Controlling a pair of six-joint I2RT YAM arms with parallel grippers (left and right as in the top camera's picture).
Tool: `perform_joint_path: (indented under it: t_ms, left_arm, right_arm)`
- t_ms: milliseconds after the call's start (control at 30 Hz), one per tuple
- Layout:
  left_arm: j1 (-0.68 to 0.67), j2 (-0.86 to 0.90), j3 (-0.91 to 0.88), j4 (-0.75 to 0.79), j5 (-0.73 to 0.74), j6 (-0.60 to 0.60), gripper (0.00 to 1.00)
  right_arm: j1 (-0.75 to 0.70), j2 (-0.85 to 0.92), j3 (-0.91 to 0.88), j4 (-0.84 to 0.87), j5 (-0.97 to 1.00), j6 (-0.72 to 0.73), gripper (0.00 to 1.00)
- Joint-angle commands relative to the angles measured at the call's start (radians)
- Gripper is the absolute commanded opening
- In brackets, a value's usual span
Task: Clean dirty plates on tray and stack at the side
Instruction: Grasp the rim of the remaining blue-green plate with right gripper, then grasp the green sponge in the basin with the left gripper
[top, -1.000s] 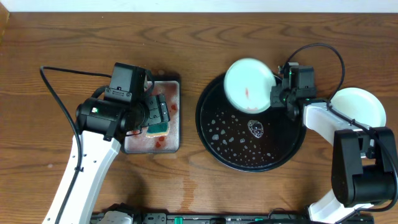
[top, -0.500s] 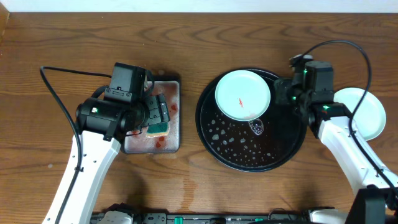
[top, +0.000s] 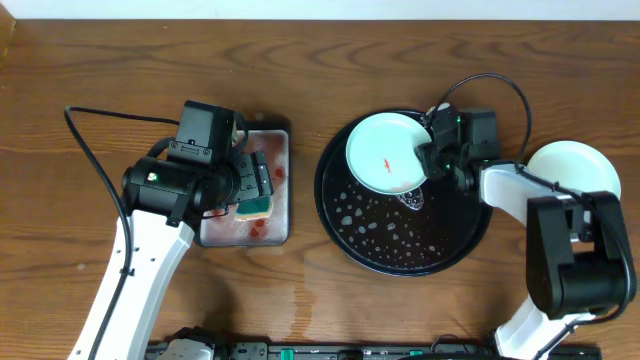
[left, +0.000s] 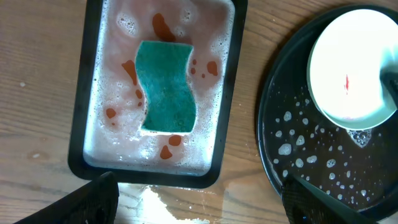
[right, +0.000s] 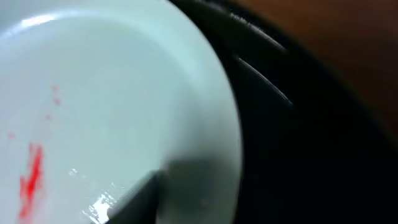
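Observation:
A mint-white plate (top: 385, 155) with a red smear lies flat at the back of the round black tray (top: 400, 240). My right gripper (top: 432, 157) is at the plate's right rim. In the right wrist view one finger (right: 140, 199) lies over the plate (right: 112, 93) just inside its rim, and the other finger is lost against the dark tray (right: 298, 155). My left gripper (top: 250, 180) is open and empty above the rectangular tray. A second pale plate (top: 580, 175) lies on the wood at the right, partly under my right arm. The yellow plate is out of view.
A rectangular black tray (top: 285, 180) holds pink foam and a green sponge (top: 255, 205), which also shows in the left wrist view (left: 165, 87). Water drops dot the round tray (left: 311, 168). A wet patch lies on the wood in front of the rectangular tray.
The plate was raised and tilted in my right gripper, then came to lie flat on the tray. My right gripper drew back to the right, then returned to the rim. Left arm still.

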Motion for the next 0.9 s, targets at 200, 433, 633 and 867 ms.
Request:
perform_joint_path:
  t_ms: [200, 433, 633, 867]
  left_arm:
    - [0.003, -0.003, 0.004, -0.002, 0.003, 0.009, 0.84]
    - [0.003, -0.003, 0.004, -0.002, 0.003, 0.009, 0.84]
    - [0.003, -0.003, 0.004, -0.002, 0.003, 0.009, 0.84]
    - [0.003, -0.003, 0.004, -0.002, 0.003, 0.009, 0.84]
  right_arm:
    - [-0.008, -0.103, 0.000, -0.102, -0.002, 0.237, 0.01]
    - [-0.008, -0.375, 0.000, -0.409, 0.129, 0.473, 0.01]
    - [0.000, -0.435, -0.013, -0.706, 0.182, 0.730, 0.01]
    - [0.000, -0.424, -0.157, -0.622, 0.159, 0.878, 0.27]
